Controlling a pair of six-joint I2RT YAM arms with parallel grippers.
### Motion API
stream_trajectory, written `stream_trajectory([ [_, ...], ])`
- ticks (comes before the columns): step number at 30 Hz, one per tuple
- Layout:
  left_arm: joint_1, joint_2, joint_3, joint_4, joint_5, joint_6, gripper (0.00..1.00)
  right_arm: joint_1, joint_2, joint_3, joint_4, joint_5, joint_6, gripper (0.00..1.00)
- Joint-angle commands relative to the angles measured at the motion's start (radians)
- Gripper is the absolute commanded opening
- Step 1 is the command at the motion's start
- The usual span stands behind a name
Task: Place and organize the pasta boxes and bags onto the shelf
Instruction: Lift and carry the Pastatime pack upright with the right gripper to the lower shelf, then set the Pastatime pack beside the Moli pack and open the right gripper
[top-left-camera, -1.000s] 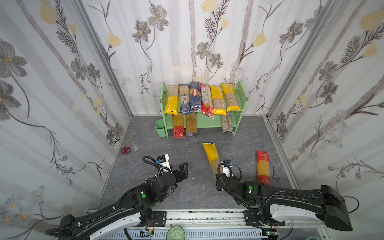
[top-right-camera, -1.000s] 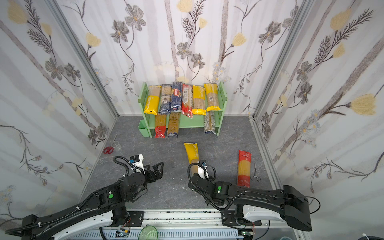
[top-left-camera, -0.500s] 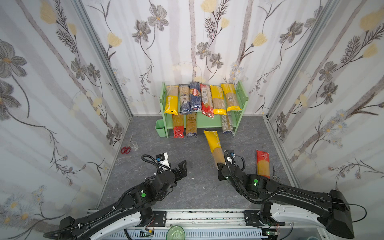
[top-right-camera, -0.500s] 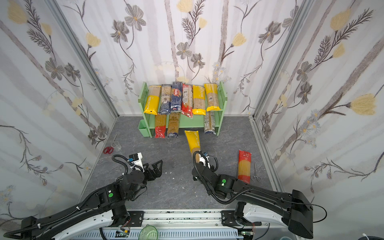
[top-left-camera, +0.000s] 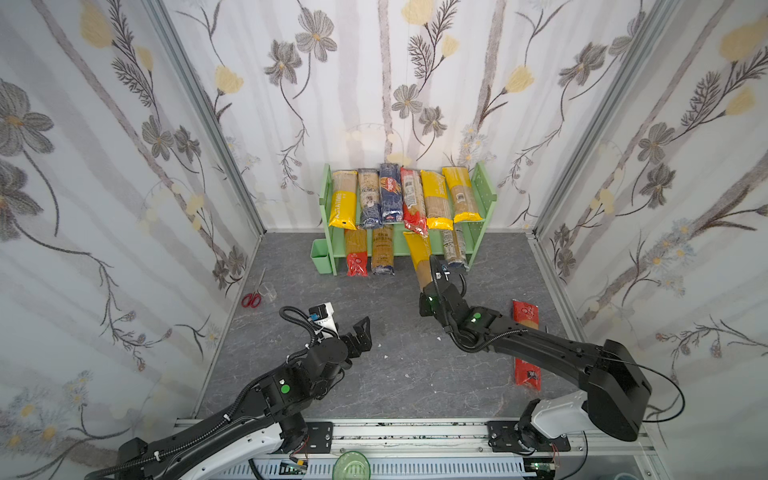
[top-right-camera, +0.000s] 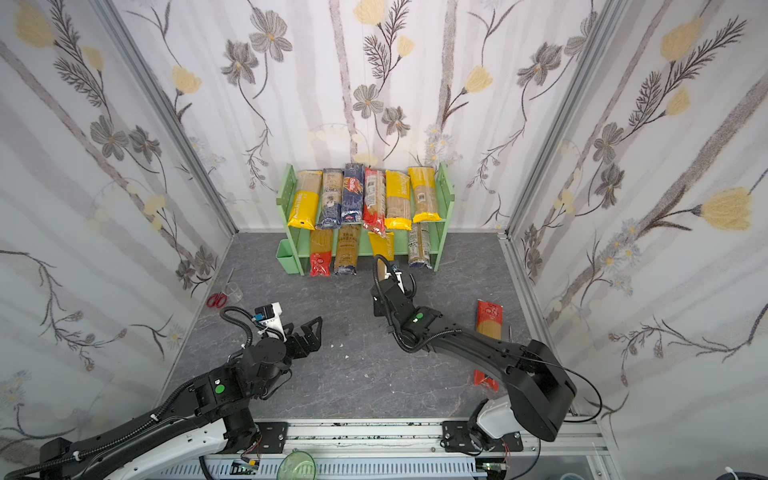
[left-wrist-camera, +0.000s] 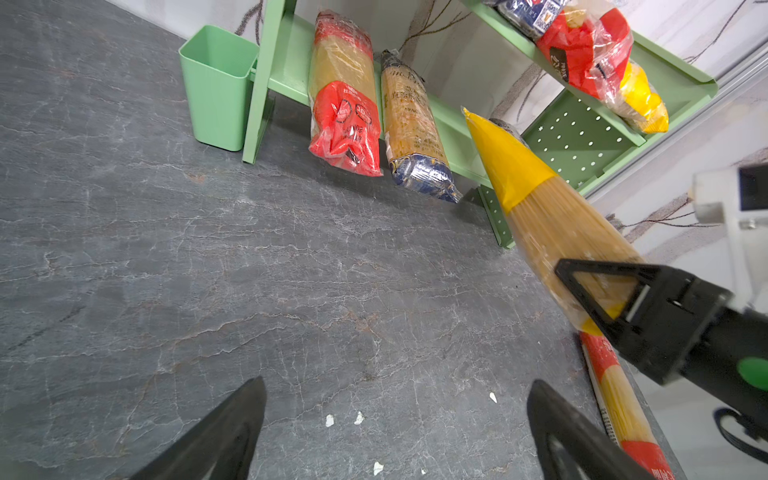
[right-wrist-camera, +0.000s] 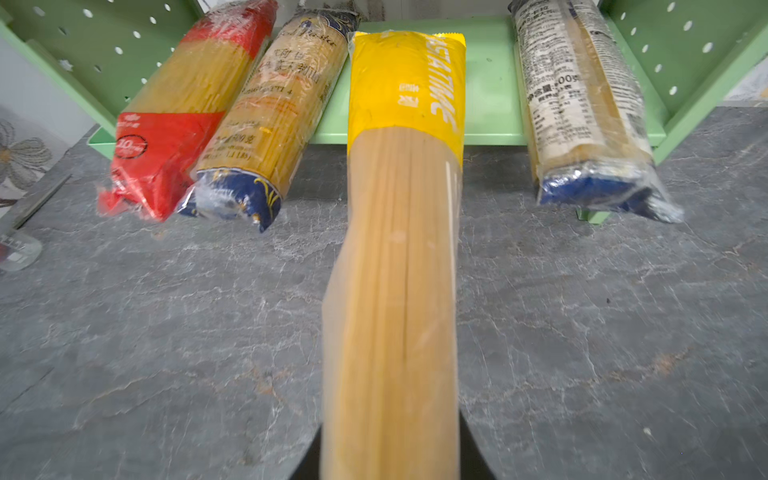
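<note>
My right tool (top-left-camera: 430, 272) clamps the yellow-ended spaghetti bag (right-wrist-camera: 399, 249) near its rear end; the far end sits over the front edge of the shelf (right-wrist-camera: 490, 104), lower tier. I see my left tool (left-wrist-camera: 395, 407) wide, empty.

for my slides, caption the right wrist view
Right pincer holds a yellow-ended spaghetti bag aimed at a lower-tier gap in the green shelf

The right pincer (top-left-camera: 429, 277), gripping the yellow-ended spaghetti bag (top-left-camera: 417, 251), has travelled toward the shelf (top-left-camera: 485, 195). A second ago the bag was well short of the shelf, out over the tabletop (top-left-camera: 395, 374). Half a second ago its yellow end was just before the shelf's front. Now that end reaches over the shelf's lower tier, between the navy-ended bag (top-left-camera: 382, 259) and the white-labelled bag (top-left-camera: 454, 249). The right arm (top-left-camera: 540, 353) has stretched out toward the shelf and now crosses the red-ended pack (top-left-camera: 524, 316).
</note>
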Motion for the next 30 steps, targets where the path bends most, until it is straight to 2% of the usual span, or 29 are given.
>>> stream_trajectory([
  [1,0.01,-0.002,0.014,0.006,-0.03,0.022,1.0,-0.048,0.096,0.088,0.183,-0.012,-0.056,0.16],
  [10,0.029,-0.03,0.024,0.004,-0.025,0.039,1.0,-0.071,0.357,0.36,0.127,-0.062,-0.076,0.18],
  [17,0.039,-0.041,0.037,0.003,-0.024,0.065,1.0,-0.074,0.438,0.461,0.097,-0.102,-0.061,0.2],
  [21,0.043,-0.054,0.039,0.0,-0.026,0.074,1.0,-0.074,0.464,0.495,0.077,-0.103,-0.05,0.26],
  [23,0.043,-0.065,0.036,-0.002,-0.024,0.074,1.0,-0.074,0.468,0.505,0.064,-0.098,-0.045,0.33],
  [27,0.045,-0.085,0.029,-0.007,-0.023,0.069,1.0,-0.074,0.44,0.487,0.05,-0.084,-0.04,0.71],
  [28,0.045,-0.088,0.029,-0.008,-0.022,0.067,1.0,-0.074,0.43,0.475,0.05,-0.078,-0.04,0.79],
  [30,0.045,-0.091,0.029,-0.01,-0.019,0.065,1.0,-0.074,0.403,0.449,0.055,-0.073,-0.041,0.89],
])
